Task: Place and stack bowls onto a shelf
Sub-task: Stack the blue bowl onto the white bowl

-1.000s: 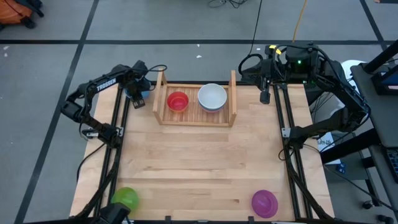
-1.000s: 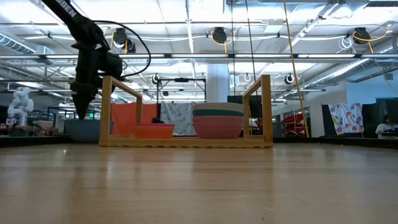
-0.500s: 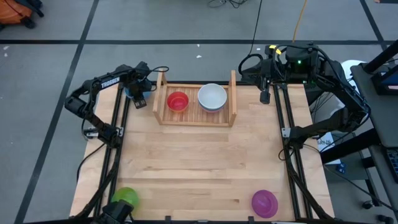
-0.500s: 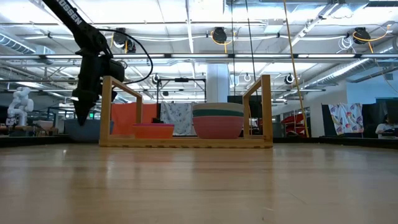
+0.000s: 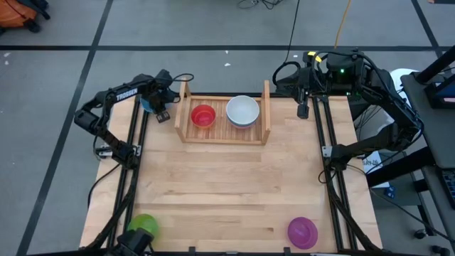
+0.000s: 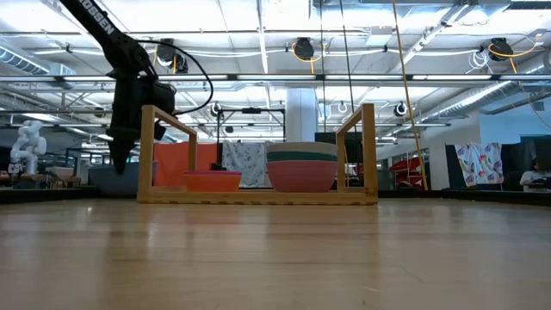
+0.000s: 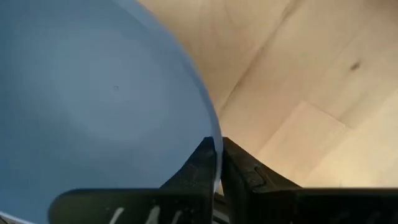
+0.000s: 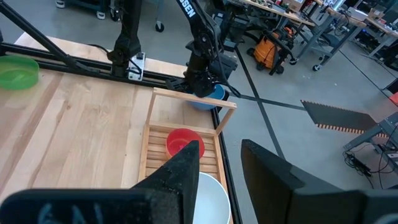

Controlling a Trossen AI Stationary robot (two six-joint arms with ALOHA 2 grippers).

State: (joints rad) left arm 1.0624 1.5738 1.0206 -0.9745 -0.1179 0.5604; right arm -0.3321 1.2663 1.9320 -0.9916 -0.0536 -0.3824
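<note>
Bowls partly shelved: a red one (image 5: 203, 115) and a white-topped stack (image 5: 242, 111) sit on the shelf (image 5: 223, 134); left claw (image 7: 217, 163) pinches the blue bowl (image 7: 93, 106) beside it; green (image 5: 144, 227) and purple (image 5: 302, 231) wait on the tabletop (image 5: 227, 185); right claw (image 8: 221, 163) idles spread.

"TROSSEN" on left arm (image 5: 126, 93); partial, probably same, low view.

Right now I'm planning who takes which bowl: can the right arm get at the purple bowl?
Probably yes. The purple bowl sits alone on bare tabletop on the right arm's side, and the right end effector is open and empty.
</note>
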